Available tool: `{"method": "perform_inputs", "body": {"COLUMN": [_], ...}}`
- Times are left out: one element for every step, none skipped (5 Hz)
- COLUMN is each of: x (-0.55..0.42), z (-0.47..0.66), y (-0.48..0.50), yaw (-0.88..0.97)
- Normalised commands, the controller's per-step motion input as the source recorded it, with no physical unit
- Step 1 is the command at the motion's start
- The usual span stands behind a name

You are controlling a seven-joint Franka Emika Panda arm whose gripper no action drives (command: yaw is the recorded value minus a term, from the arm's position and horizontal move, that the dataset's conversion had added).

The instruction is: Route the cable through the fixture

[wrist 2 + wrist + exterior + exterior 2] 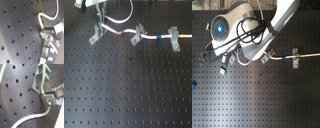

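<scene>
Three clips hold the counter's far edge; the hand (100, 12), clamped on the cable (119, 21), hovers over the eleven-o'clock fixture (97, 32) for threading.

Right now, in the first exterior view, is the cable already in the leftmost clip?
No: the cable passes above the leftmost clip, not through it.

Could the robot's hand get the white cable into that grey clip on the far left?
Probably yes. In the first exterior view the hand hangs just above the leftmost clip, the cable trails from it, and nothing lies between them.
</scene>
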Motion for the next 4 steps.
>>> {"method": "perform_inputs", "body": {"x": [-0.001, 0.034, 0.053, -0.001], "z": [-0.24, -0.39, -0.34, -0.08], "y": [0.0, -0.104, -0.146, -0.001], "yaw": [0.02, 0.03, 0.14, 0.23]}}
